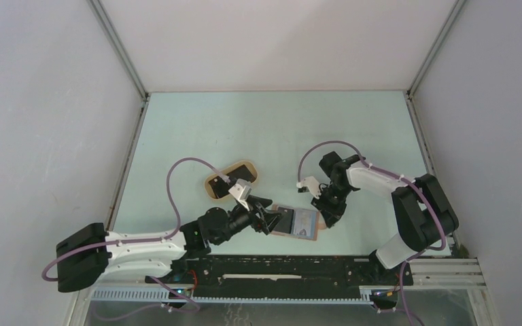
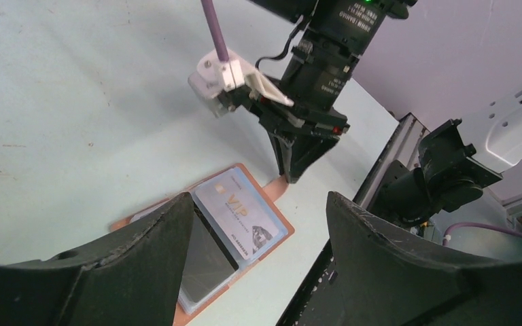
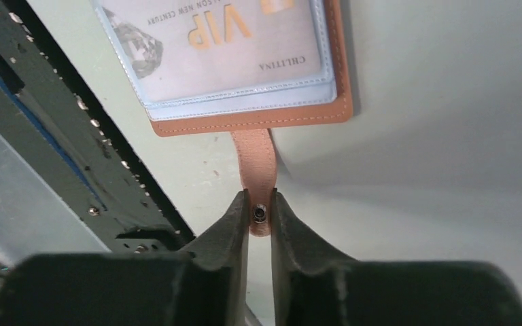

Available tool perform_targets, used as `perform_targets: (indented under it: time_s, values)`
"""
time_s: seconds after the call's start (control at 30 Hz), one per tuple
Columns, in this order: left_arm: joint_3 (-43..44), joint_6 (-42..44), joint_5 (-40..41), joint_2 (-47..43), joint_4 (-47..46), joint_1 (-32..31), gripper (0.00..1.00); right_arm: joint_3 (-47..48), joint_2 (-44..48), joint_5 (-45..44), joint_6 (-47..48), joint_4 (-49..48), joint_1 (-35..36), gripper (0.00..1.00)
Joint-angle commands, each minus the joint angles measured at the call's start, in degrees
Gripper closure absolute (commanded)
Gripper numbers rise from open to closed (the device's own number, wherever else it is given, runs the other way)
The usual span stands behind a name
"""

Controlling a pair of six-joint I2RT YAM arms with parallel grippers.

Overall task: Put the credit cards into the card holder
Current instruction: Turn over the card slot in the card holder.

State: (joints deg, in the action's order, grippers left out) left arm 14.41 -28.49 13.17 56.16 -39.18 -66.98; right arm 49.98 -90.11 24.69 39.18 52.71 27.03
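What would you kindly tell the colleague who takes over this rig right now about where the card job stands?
The left gripper is open, hovering over the card holder.
The right gripper is shut on the snap tab, holding the holder open and flat.
The pale VIP card sits in the right-hand blue pocket. A dark card lies on the left half; I cannot tell whether it is fully pocketed. At least one more dark one shows in the tan tray.
Done: VIP card in.
Left: seat the dark card, then fetch what is in the tray.
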Motion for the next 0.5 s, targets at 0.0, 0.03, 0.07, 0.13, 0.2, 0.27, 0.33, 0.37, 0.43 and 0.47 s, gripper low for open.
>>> perform_targets:
  time_s: [0.0,0.03,0.07,0.13,0.2,0.27,0.33,0.37,0.43,0.47]
  values:
    - [-2.26,-1.29,0.02,1.09,-4.92,0.18,0.24,3.34,1.73,-2.75,-1.14,-2.70,-1.21,0.87]
    - [-2.21,-1.42,0.10,1.28,-5.02,0.18,0.25,3.91,1.51,-3.04,-0.96,-2.91,-1.55,0.99]
    - [-2.07,-1.59,0.12,1.53,-5.06,0.26,0.27,4.57,1.16,-3.33,-0.77,-3.01,-2.03,1.00]
    - [-1.90,-2.05,0.17,2.04,-5.03,0.42,0.29,6.28,0.23,-3.50,-0.31,-3.13,-3.15,1.00]
    - [-1.89,-2.63,0.25,2.34,-5.11,0.51,0.30,8.52,-0.79,-3.96,0.65,-3.34,-4.24,1.00]
    - [-1.82,-3.57,0.92,2.73,-5.12,0.85,0.30,10.94,-1.92,-6.05,0.98,-5.13,-4.65,1.00]
    - [-1.75,-5.01,1.51,3.33,-5.20,1.33,0.30,13.66,-2.94,-8.30,0.64,-6.87,-4.70,0.92]
    - [-1.61,-6.10,1.87,3.76,-5.39,1.59,0.30,14.87,-3.09,-9.40,0.37,-7.52,-4.70,0.80]
    - [-1.45,-8.78,2.03,4.87,-6.13,1.96,0.30,16.75,-1.59,-10.41,-0.01,-7.54,-4.83,0.61]
    - [-1.26,-10.24,2.11,5.45,-6.25,2.02,0.31,17.11,0.14,-10.03,-0.67,-7.38,-5.00,0.57]
